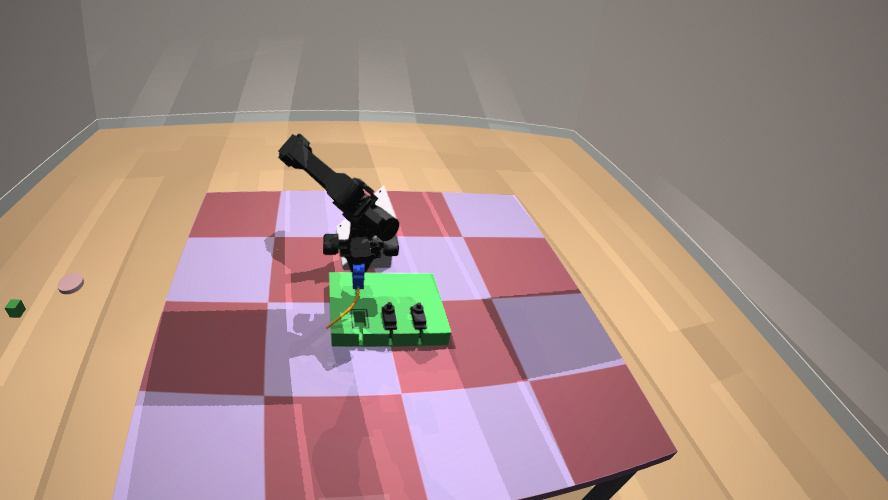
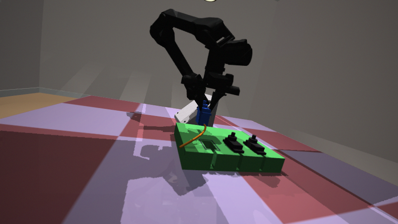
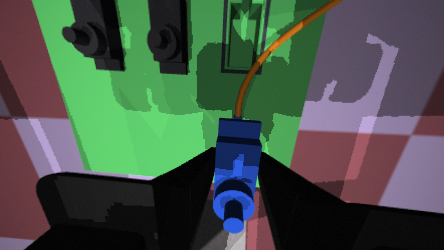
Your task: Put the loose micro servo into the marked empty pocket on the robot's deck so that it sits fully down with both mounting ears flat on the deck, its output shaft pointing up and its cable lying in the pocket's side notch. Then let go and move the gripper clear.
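The blue micro servo (image 1: pixel 358 277) (image 2: pixel 203 116) (image 3: pixel 237 160) is upright with its output shaft pointing up. My gripper (image 2: pixel 206 107) (image 3: pixel 236 155) is shut on its body and holds it above the back edge of the green deck (image 1: pixel 397 285) (image 2: pixel 222 132) (image 3: pixel 105 140). The orange cable (image 1: pixel 349 310) (image 2: pixel 194 138) (image 3: pixel 286 36) leaves the servo on the pocket side and curves toward the deck's left edge in the top and exterior views. The outlined empty pocket (image 1: pixel 359 319) (image 2: pixel 209 144) (image 3: pixel 241 50) is at the deck's front left, with a side notch (image 1: pixel 361 339) (image 2: pixel 213 160) in the front wall.
Two black servos (image 1: pixel 389 316) (image 1: pixel 418 316) sit in the deck right of the pocket; in the wrist view they are at the upper left. The white arm base (image 2: pixel 187 111) stands behind the deck. A green cube (image 1: pixel 14 308) and a pink disc (image 1: pixel 70 283) lie far left on the floor.
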`<state>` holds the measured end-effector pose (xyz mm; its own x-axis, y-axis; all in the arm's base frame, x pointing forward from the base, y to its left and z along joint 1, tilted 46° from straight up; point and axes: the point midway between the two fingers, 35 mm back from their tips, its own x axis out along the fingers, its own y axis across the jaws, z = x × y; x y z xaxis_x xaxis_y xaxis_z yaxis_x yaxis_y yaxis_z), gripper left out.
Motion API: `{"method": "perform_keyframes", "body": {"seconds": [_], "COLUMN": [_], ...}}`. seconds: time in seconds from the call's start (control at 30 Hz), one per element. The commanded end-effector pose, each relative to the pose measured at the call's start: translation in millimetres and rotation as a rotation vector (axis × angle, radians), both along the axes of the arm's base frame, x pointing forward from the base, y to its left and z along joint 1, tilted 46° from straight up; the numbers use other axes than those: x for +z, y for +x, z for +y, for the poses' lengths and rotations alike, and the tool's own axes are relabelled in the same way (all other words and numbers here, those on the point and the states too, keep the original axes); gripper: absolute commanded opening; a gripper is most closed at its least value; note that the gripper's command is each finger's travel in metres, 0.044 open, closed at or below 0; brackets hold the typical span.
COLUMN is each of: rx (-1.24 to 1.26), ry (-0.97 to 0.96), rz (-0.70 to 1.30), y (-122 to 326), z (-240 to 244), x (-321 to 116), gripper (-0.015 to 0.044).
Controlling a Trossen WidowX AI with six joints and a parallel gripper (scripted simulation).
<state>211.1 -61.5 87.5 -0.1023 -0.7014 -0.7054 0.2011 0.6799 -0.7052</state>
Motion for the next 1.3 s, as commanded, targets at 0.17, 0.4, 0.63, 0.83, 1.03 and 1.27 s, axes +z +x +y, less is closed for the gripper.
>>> {"method": "perform_keyframes", "body": {"seconds": [0.17,0.4,0.63,0.83,1.03,1.27], "rx": [0.011,0.011,0.011,0.010,0.010,0.010], "ry": [-0.002,-0.003,-0.003,-0.003,-0.004,-0.004], "rz": [0.001,-0.001,-0.002,-0.003,-0.004,-0.004], "y": [29,56,83,104,106,105], "z": [-5,-11,-17,-22,-23,-29], "x": [3,6,8,10,9,3], "gripper": [0.0000,0.0000,0.0000,0.0000,0.0000,0.0000]}}
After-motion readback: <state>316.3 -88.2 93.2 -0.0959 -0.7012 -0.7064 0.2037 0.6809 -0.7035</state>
